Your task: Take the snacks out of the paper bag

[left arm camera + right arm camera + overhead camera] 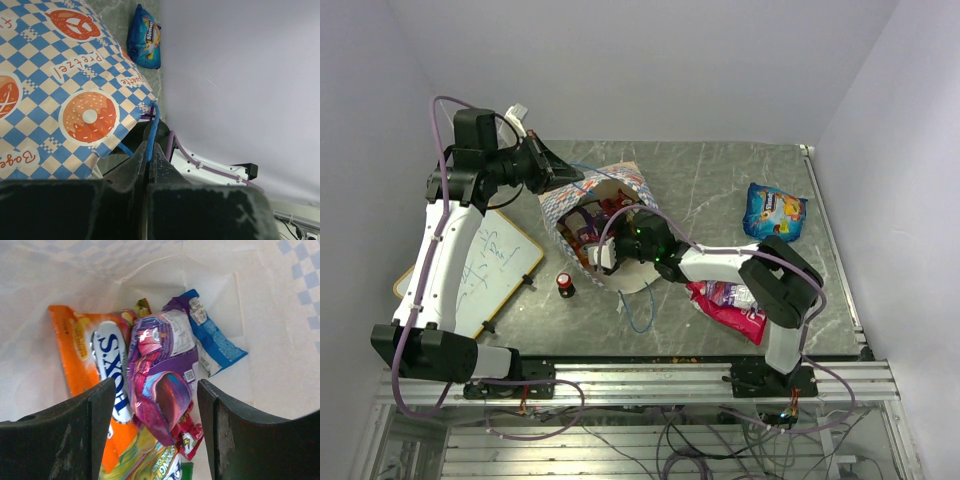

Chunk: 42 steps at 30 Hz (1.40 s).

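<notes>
Both arms at the paper bag (628, 180).
From above, the right gripper (592, 250) sits in its mouth. Left wrist: the left gripper (149, 159) pinches the blue cord handle (152, 127). Right wrist: jaws spread, purple packet (162, 375) between them, orange packet (70, 340) beside the left finger.

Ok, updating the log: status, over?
Left gripper shut on bag handle. Right gripper open inside paper bag, over purple packet. Blue packet, pink packet out. Nothing blocking.

The paper bag (623, 180) lies in the middle (snacks (160, 385) inside). Right of it lie a far packet (775, 212) and a near packet (728, 308).
</notes>
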### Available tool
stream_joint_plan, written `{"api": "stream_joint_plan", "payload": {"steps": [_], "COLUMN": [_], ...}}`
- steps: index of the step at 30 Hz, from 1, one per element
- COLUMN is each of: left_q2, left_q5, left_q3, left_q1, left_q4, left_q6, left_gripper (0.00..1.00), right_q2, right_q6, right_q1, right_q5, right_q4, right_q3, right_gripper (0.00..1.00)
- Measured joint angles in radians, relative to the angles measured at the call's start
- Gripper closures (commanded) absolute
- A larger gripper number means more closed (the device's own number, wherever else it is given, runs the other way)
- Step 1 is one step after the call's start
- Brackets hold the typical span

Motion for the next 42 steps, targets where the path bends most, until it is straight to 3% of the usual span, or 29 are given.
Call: {"api": "stream_joint_plan", "payload": {"steps": [19,30,42], "left_q2": [0.09,0.135,0.152], "left_q5": [0.02,0.038,0.055], "left_q3": [0.086,0.145,0.184], "left_q1": [0.0,0.0,0.0], "left_q4": [-0.136,-0.206,-0.264], "left_q6": [0.121,0.182,0.226], "left_gripper": [0.93,0.93,0.93], "right_q2": [0.129,0.056,0.235], "right_q6": [0.053,0.082,0.099], "right_q1": [-0.021,0.004,0.035], "right_q5": [-0.063,-0.099,0.067], "right_q4": [0.058,0.0,0.153], "right_q3": [0.103,0.057,0.156], "right_gripper": [0.3,0.24,0.26]}}
